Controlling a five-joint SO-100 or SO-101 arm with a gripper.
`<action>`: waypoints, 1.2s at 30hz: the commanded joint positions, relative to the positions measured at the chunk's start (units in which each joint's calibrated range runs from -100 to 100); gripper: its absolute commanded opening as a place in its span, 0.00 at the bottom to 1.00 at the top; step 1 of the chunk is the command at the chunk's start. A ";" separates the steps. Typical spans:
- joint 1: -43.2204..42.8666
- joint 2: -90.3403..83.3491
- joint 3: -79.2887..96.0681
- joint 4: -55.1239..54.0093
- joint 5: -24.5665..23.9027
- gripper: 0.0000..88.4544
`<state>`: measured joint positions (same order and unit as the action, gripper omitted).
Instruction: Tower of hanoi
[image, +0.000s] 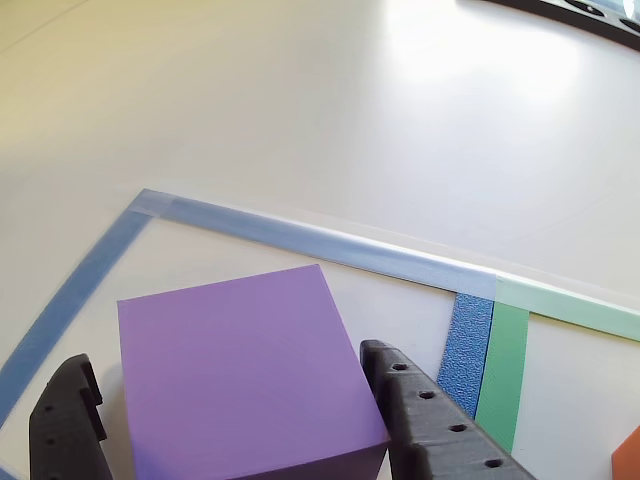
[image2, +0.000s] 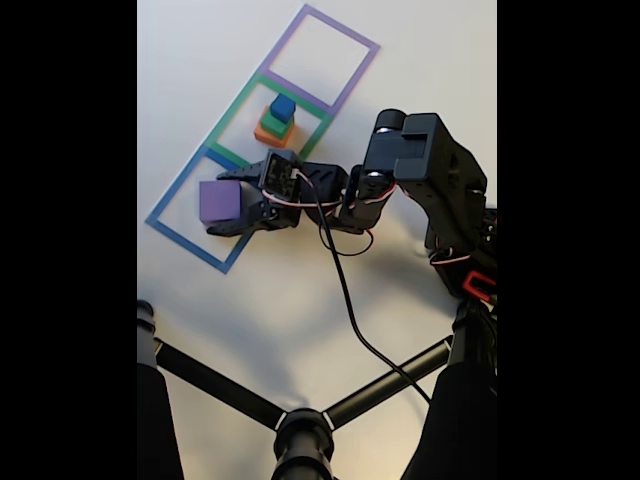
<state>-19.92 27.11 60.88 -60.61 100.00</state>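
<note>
A purple cube (image: 245, 375) (image2: 219, 200) sits inside the blue taped square (image: 300, 235) (image2: 175, 195). My gripper (image: 222, 362) (image2: 228, 202) straddles it and is open. In the other view the right finger (image: 420, 410) lies against the cube's side. The left finger (image: 65, 415) stands a little off it, with a strip of table between. A stack of an orange block (image2: 268, 132), a green block (image2: 277, 120) and a small blue block (image2: 284, 106) stands in the green square (image2: 240, 110). An orange corner (image: 630, 455) shows at the other view's right edge.
A purple taped square (image2: 345, 75) lies beyond the green one with nothing in it. The arm's body (image2: 420, 165) and its black cable (image2: 345, 290) lie to the right of the squares in the fixed view. Black tripod legs (image2: 300, 425) cross the bottom.
</note>
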 joint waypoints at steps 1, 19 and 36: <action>-1.47 -2.51 -1.77 -1.19 0.00 0.35; -3.83 -22.14 -1.04 13.05 0.00 0.32; 0.59 -61.81 -9.95 73.92 0.00 0.04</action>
<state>-21.72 -26.10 57.44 -1.75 100.00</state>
